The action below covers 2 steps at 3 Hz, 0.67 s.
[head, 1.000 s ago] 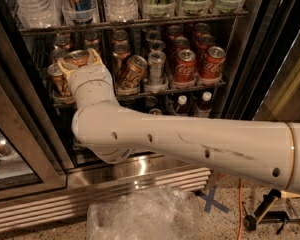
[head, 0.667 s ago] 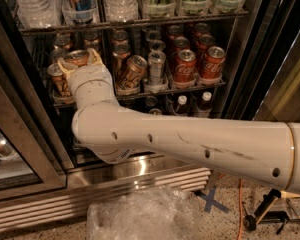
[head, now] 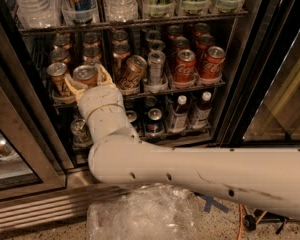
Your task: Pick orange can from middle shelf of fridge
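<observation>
1. The gripper reaches into the open fridge at the left end of the middle shelf. Its cream fingers are closed around the orange can, one on each side.
2. The held can stands upright at the shelf's front edge, silver top showing.
3. Another orange can stands just to its left, and a tilted orange can leans just to its right.
4. Further right on the same shelf stand a slim silver can and two red Coca-Cola cans, upright.
5. The white arm runs from the gripper down and then right below the lower shelf.
6. Crumpled clear plastic lies on the floor below the arm.
</observation>
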Motion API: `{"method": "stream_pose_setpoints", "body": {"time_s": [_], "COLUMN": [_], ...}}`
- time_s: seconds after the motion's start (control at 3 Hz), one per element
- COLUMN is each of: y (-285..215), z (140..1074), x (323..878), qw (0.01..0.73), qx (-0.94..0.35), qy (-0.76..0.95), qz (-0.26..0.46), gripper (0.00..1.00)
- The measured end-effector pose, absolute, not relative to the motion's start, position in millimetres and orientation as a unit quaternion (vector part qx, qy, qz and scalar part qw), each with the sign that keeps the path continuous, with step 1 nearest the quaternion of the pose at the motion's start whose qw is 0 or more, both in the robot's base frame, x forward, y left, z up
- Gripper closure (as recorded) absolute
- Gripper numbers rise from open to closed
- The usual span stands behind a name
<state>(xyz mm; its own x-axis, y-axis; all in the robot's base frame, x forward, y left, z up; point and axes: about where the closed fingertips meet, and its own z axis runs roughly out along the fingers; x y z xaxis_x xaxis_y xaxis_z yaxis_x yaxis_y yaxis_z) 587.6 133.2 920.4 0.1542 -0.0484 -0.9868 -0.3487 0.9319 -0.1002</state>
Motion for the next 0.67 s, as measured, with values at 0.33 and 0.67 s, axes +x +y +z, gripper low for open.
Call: {"method": "stream_pose_setpoints", "body": {"time_s": [0.33, 0.67], "y": [117.1, 102.4], "z": [903.4, 885.0], "x": [555.9, 526.3], "qw": [0.747, 0.748], "qx": [-0.151, -0.150], "qy": [0.638, 0.636], "qz": [0.108, 0.114], "gripper": [1.00, 1.00]}}
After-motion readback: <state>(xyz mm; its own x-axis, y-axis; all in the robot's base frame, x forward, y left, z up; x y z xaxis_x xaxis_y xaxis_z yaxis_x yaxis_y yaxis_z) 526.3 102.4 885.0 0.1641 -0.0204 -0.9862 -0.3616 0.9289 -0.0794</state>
